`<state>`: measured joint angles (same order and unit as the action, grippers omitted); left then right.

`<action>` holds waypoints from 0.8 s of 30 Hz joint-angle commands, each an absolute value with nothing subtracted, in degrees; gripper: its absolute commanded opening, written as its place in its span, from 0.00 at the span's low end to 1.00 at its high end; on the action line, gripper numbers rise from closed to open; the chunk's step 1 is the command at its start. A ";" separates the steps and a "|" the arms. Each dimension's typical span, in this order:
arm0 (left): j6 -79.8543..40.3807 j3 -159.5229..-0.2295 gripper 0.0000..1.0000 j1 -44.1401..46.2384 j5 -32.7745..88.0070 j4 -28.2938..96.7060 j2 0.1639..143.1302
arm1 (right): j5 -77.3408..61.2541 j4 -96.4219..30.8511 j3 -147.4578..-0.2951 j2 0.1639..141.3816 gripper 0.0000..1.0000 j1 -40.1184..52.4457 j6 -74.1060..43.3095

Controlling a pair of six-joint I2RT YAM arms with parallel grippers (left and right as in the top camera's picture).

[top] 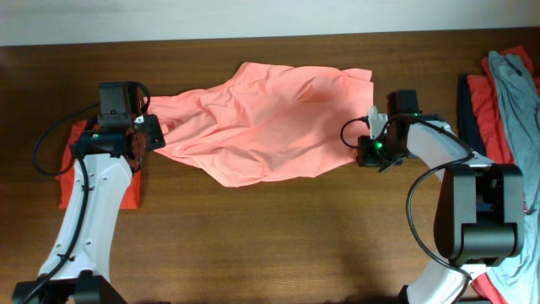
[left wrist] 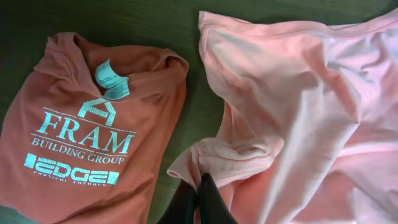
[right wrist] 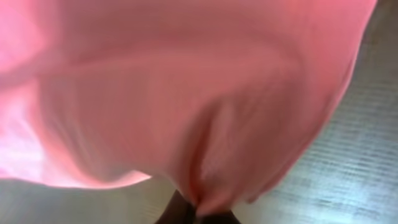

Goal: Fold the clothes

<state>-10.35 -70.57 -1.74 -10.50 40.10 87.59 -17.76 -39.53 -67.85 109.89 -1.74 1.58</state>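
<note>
Closest to the front edge of the counter (top: 278,245) are the bases of the two arms, the left arm (top: 89,203) white and the right arm (top: 472,211) white with a large black joint. Under the left arm, by the left edge, a red shirt (left wrist: 87,137) with pale "FRAM" lettering lies flat, a small light tag (left wrist: 112,79) at its collar.

A little farther in, the left fingers (left wrist: 200,186) are pressed together on a bunched corner of the salmon-pink shirt (top: 270,127). They pinch it just beside the red shirt, with a strip of bare counter between the two cloths. On the opposite side, the right fingers (right wrist: 189,211) are likewise closed on a gathered fold of the same shirt. In the right wrist view, blurred pink cloth fills nearly the whole picture above that fold.

The salmon-pink shirt lies crumpled across the middle of the counter between the two grips. It is drawn narrow at its left end, broad through the middle, and its upper hem comes near the far edge.

Toward the far right corner and along the right edge lies a heap of other clothes, apart from the pink shirt: a navy piece (top: 469,118), a red piece (top: 483,97) and a grey-blue piece (top: 516,101) draped over them.
</note>
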 commanded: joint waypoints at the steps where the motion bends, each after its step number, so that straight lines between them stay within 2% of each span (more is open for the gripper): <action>1: -11.11 -70.41 0.00 -1.76 -10.09 40.14 87.85 | -18.52 -45.41 -69.60 107.61 0.04 -2.02 1.69; 8: -11.09 -70.41 0.00 -1.76 -10.09 39.97 87.85 | -18.44 -71.13 -84.75 98.61 0.04 -2.11 5.17; 13: -11.11 -70.41 0.00 -1.76 -10.09 39.94 87.85 | -5.96 -66.85 -92.55 95.53 0.06 -4.84 -4.58; 15: -11.11 -70.41 0.00 -1.76 -10.07 39.94 87.85 | -5.72 -65.56 -92.58 96.12 0.35 -5.91 -4.58; 16: -11.11 -70.41 0.00 -1.76 -10.07 39.99 87.85 | -5.69 -65.84 -92.53 96.71 0.39 -6.22 -4.58; 21: -11.11 -70.41 0.00 -1.76 -10.07 40.18 87.85 | -5.43 -68.77 -89.95 100.60 0.46 -6.42 -3.42; 24: -11.11 -70.41 0.00 -1.76 -10.07 40.16 87.85 | -5.50 -68.79 -87.05 101.89 0.46 -6.42 -3.25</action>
<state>-10.35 -70.57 -1.74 -10.31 40.10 87.59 -6.96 -68.31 -89.47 100.47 -6.55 -2.98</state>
